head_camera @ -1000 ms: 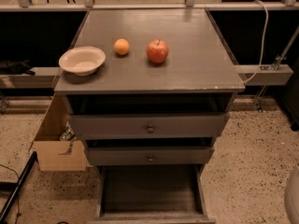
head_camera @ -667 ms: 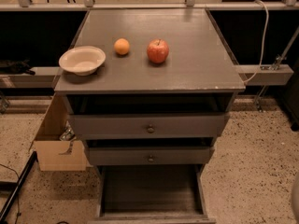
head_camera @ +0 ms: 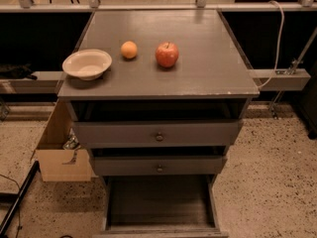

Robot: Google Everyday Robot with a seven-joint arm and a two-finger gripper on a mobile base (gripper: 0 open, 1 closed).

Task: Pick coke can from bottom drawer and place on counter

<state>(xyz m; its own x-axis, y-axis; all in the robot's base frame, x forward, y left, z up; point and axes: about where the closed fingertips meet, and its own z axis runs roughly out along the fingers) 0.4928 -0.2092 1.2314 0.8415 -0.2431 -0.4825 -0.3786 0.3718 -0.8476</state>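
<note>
Standing pulled out at the near foot of the cabinet, the bottom drawer [head_camera: 158, 202] shows its dark flat floor; the coke can cannot be made out in it. On the counter [head_camera: 208, 73] sit a pale bowl [head_camera: 87, 63] at the left, an orange [head_camera: 129, 49] and a red apple [head_camera: 167, 54] to its right. The gripper lies outside the view, so its state cannot be told.

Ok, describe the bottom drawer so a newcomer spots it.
Start at the grey counter, then go down past two knobbed drawers. The bottom drawer sits pulled out at floor level: dark-floored, no knob showing. The tool is out of view.
</note>
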